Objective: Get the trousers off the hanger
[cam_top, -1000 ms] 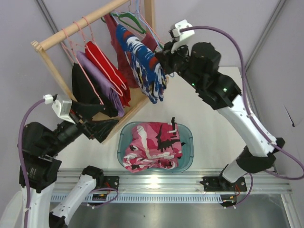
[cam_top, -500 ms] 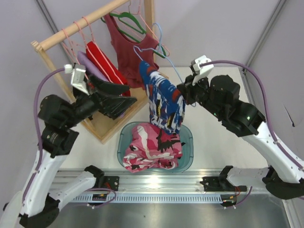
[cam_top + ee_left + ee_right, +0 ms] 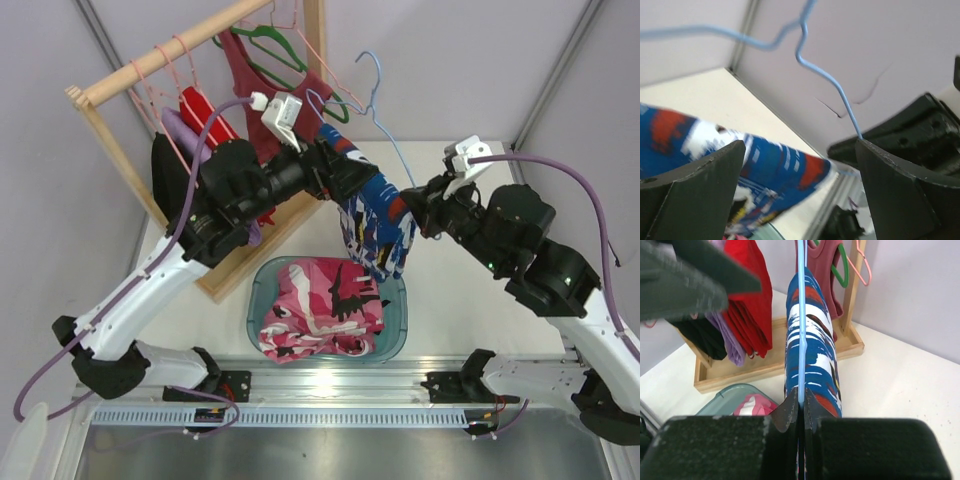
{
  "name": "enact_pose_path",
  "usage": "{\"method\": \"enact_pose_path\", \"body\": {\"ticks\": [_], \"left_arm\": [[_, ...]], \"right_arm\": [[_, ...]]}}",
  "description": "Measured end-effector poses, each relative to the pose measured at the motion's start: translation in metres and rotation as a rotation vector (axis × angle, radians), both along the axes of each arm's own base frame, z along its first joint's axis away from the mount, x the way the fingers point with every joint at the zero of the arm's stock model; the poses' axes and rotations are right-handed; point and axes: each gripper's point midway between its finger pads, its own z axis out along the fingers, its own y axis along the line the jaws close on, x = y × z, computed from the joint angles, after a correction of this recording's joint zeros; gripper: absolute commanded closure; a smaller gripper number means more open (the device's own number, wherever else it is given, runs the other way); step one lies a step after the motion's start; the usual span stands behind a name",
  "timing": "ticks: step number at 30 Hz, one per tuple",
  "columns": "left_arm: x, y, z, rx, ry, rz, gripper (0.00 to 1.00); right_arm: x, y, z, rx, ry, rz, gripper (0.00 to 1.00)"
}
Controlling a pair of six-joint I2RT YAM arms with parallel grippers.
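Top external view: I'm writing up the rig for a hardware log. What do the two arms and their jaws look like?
Both the left arm and right arm have white lower links and bulky black joint housings. A purple cable loops to a small white camera module on each wrist. The jaws are matte black, broad and wedge-shaped.

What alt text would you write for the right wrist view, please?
The right gripper is shut on a thin light-blue wire hanger draped with royal-blue, white and red cloth trousers; a wooden rack of hanging clothes stands behind.
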Motion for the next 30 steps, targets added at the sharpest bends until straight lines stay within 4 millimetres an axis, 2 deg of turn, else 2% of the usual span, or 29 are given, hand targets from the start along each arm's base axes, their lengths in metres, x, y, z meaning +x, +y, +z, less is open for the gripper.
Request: {"method": "enact_pose_path", "body": {"ticks": [2,6,11,14,20,21,22,24,25,27,30], "left_arm": [[0.004,0.001,0.01,0.017,-0.052,0.02,0.03],[-0.001,0.002,0.033,0.024,-0.164,0.027,0.02],[-0.009,-0.02,0.06,0.009,-0.237,0.024,0.02],[0.003,-0.036,0.052,0.026,-0.211,0.076,0.02],[0.033,-0.062,0.011,0.075,-0.053,0.211,0.05],[0.037,-0.064,0.007,0.069,-0.031,0.225,0.12],[0.038,-0.065,0.004,0.062,-0.015,0.232,0.15],[0.04,-0.065,0.004,0.037,0.005,0.247,0.19],[0.041,-0.065,0.007,0.017,0.011,0.251,0.24],[0.041,-0.066,0.016,-0.029,0.014,0.259,0.26],[0.04,-0.066,0.021,-0.068,0.029,0.263,0.37]], "right_arm": [[-0.006,-0.005,-0.001,0.0,0.002,0.008,1.0],[-0.013,-0.008,0.0,0.005,0.004,0.026,1.0],[-0.015,-0.002,-0.003,0.01,0.02,0.051,1.0],[-0.014,0.0,-0.007,0.006,0.03,0.058,1.0],[-0.012,0.003,-0.013,0.004,0.043,0.056,1.0],[-0.012,0.003,-0.013,0.008,0.043,0.057,1.0],[-0.012,0.004,-0.013,0.009,0.042,0.058,1.0],[-0.013,0.005,-0.012,0.011,0.042,0.067,1.0],[-0.013,0.005,-0.013,0.014,0.041,0.068,1.0],[-0.014,0.006,-0.017,0.014,0.048,0.072,1.0],[-0.011,0.009,-0.024,0.015,0.059,0.069,1.0]]}}
